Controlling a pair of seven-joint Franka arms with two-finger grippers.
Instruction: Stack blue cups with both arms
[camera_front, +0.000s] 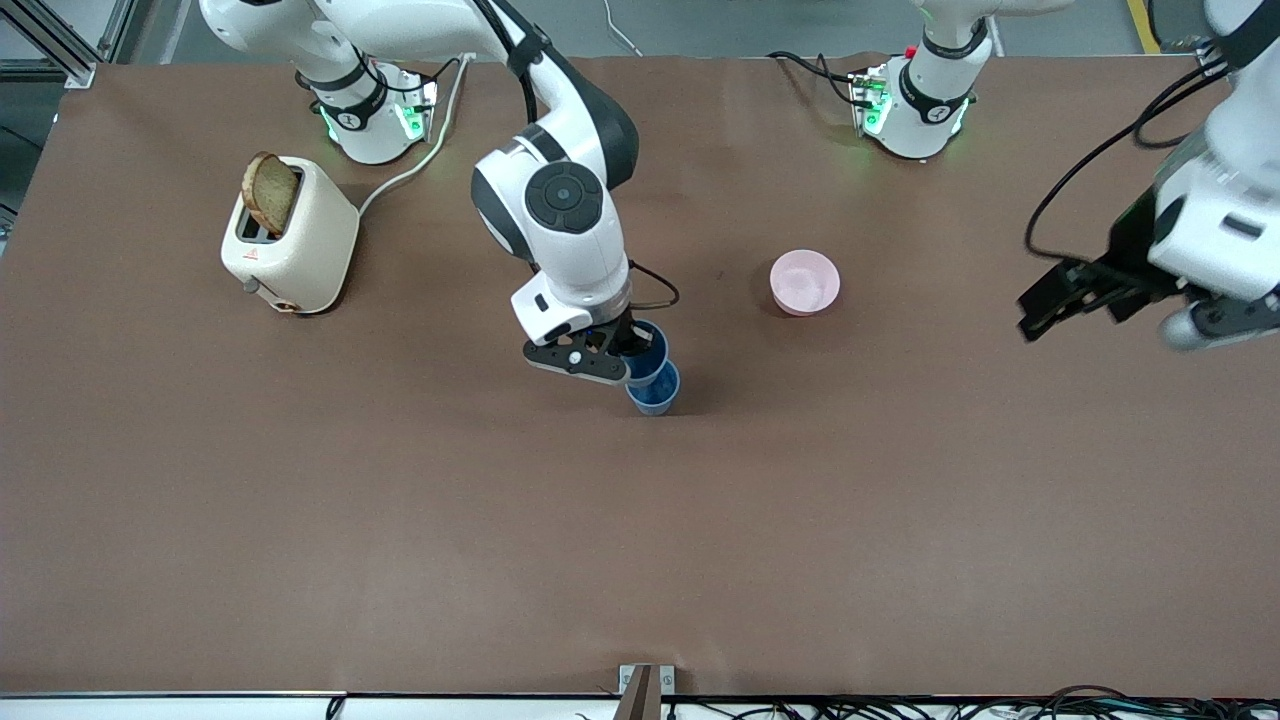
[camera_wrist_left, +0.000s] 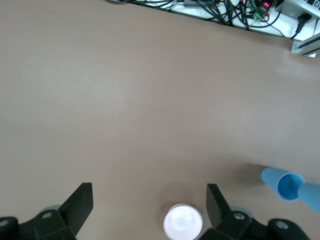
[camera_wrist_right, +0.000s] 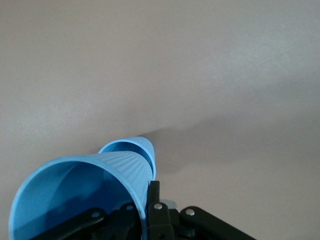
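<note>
Covering the whole table (camera_front: 400, 520) is a plain brown sheet; you have broad bare surface toward the front camera's edge. Note the right end effector (camera_front: 625, 355) clamped on one blue cup (camera_front: 650, 352), held tilted directly over the second blue cup (camera_front: 655, 392) standing mid-table. The left end effector (camera_front: 1045, 300) hangs spread wide, empty, over the left arm's end, near the pink bowl (camera_front: 804, 282). A toaster (camera_front: 290, 235) stands toward the right arm's end.
</note>
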